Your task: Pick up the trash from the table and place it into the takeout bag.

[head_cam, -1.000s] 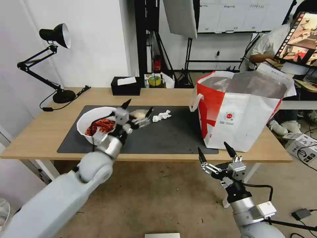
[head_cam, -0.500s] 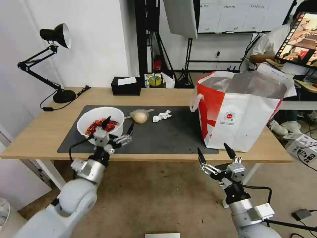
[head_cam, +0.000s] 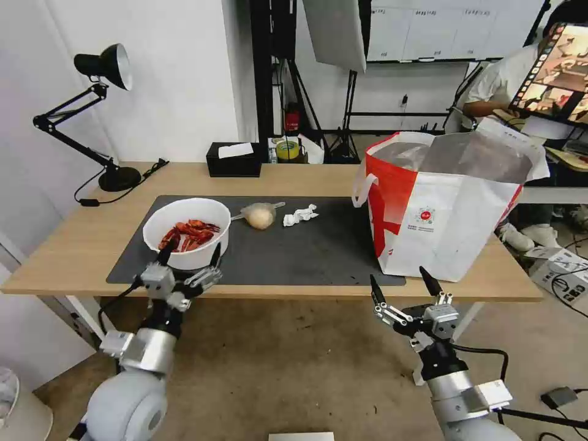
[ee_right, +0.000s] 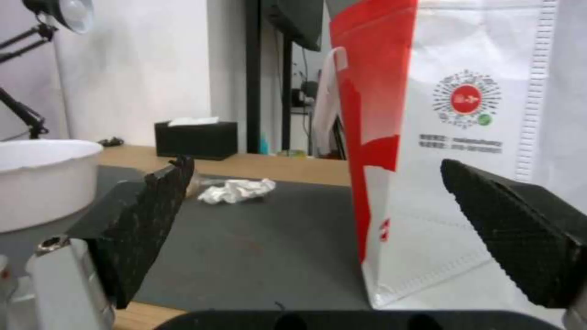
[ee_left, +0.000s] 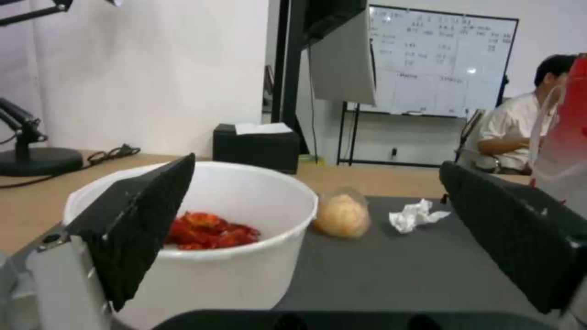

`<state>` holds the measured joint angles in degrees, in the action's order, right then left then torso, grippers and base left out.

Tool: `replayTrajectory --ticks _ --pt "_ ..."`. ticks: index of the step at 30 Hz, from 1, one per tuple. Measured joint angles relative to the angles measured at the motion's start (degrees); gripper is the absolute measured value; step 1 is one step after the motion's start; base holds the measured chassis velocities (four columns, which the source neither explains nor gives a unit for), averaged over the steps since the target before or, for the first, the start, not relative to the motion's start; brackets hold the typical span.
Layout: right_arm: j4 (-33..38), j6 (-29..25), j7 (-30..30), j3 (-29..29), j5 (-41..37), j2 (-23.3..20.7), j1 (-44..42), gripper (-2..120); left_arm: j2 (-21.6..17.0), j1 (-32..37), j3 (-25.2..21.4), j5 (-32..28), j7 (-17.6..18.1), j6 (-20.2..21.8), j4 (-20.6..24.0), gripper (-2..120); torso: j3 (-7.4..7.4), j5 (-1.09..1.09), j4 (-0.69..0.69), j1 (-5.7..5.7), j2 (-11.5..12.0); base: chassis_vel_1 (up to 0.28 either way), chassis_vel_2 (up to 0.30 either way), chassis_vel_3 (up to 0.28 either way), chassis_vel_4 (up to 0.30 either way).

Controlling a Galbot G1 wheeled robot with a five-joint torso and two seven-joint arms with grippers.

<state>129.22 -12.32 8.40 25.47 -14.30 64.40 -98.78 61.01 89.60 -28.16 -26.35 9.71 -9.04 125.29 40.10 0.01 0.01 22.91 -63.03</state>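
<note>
A white bowl of red crayfish shells (head_cam: 187, 232) (ee_left: 214, 238) stands on the left of the dark mat on the table (head_cam: 294, 177). To its right lie a small clear bag with a beige lump (head_cam: 260, 215) (ee_left: 342, 217) and a crumpled white tissue (head_cam: 299, 215) (ee_left: 417, 214) (ee_right: 236, 190). The white-and-red takeout bag (head_cam: 447, 202) (ee_right: 452, 137) stands open on the right. My left gripper (head_cam: 188, 258) (ee_left: 318, 238) is open and empty, at the table's front edge just before the bowl. My right gripper (head_cam: 402, 284) (ee_right: 318, 229) is open in front of the front edge, near the bag.
A black tissue box (head_cam: 233, 160) and a yellow tape roll (head_cam: 286, 149) sit at the table's back edge. A black desk lamp (head_cam: 98, 116) stands at the back left. A person sits behind the bag at the far right.
My left arm has drawn back from over the mat near the beige lump, down to the front edge before the bowl. The right gripper has barely moved.
</note>
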Motion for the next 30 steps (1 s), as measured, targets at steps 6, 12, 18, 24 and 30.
replayTrajectory --ticks 6,12,18,24,30 --pt "-0.43 -0.16 -1.18 3.61 -0.55 -0.49 -1.08 100 -0.59 0.59 0.16 0.58 -2.9 -1.65 -2.85 100 0.01 -0.01 -0.02 0.0 0.0 0.0 0.0 0.0 0.0" --pt "-0.65 -0.2 -1.97 4.54 -1.64 -1.4 -1.43 100 -0.75 0.78 0.41 0.6 -3.73 -2.28 -3.82 100 0.0 -0.01 -0.02 0.01 0.0 0.0 0.0 0.0 0.0" --pt "-1.05 -0.35 -2.15 5.15 -2.68 -2.14 -1.69 100 -1.27 0.96 0.45 0.25 -4.01 -2.74 -4.19 100 0.0 0.0 -0.02 0.0 0.0 0.0 0.0 0.0 0.0" --pt "-1.54 -0.5 -2.22 5.24 -2.86 -2.3 -1.69 100 -1.66 0.75 0.51 0.28 -4.06 -3.65 -5.03 100 0.0 -0.01 -0.02 0.0 0.0 0.0 0.0 0.0 0.0" --pt "-1.93 -0.5 -2.25 4.87 -3.04 -2.52 -1.26 100 -2.1 0.55 0.37 0.27 -4.21 -4.07 -5.57 100 0.0 -0.01 -0.01 0.01 0.0 0.0 0.0 0.0 0.0"
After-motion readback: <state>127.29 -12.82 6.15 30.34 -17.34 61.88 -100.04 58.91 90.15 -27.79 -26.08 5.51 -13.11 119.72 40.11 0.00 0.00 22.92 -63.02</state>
